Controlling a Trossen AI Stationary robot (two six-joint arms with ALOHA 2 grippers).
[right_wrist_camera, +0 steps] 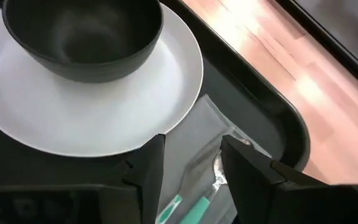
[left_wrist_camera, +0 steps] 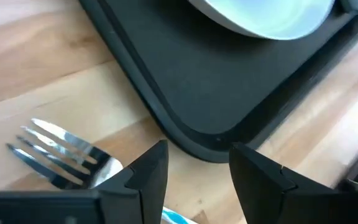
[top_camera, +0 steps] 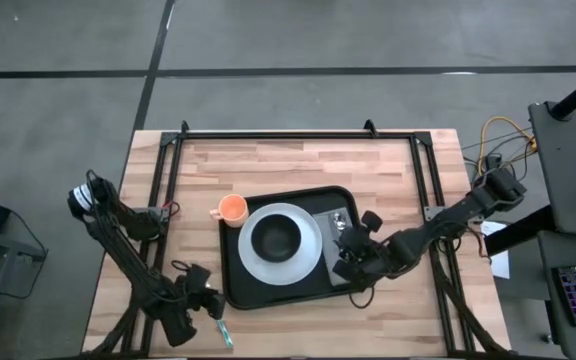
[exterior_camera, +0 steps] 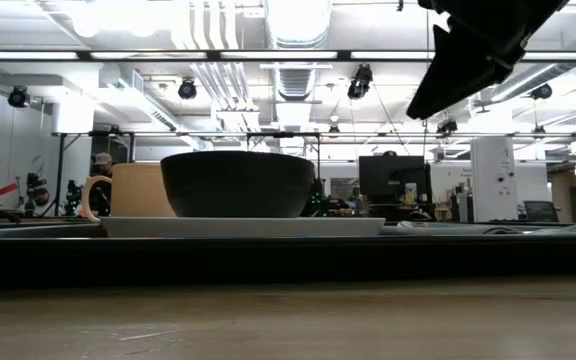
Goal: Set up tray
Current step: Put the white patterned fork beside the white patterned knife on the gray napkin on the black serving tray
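Black tray point(top_camera: 238, 285) holds white plate point(top_camera: 308, 262) (dark bowl point(top_camera: 275, 238) on it).

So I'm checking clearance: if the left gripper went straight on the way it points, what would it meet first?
Probably the tray's rounded corner rim, straight ahead of the open left gripper; the fork lies off to one side.

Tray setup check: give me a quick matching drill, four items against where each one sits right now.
Items:
1. dark bowl
2. orange mug
3. fork
4. grey cloth

Places:
A. on the bare wooden table, outside the tray, near the left gripper
B. in the tray, beside the plate, under the right gripper
C. on the white plate
D. at the tray's corner, next to the plate

Pairs: 1-C, 2-D, 3-A, 4-B
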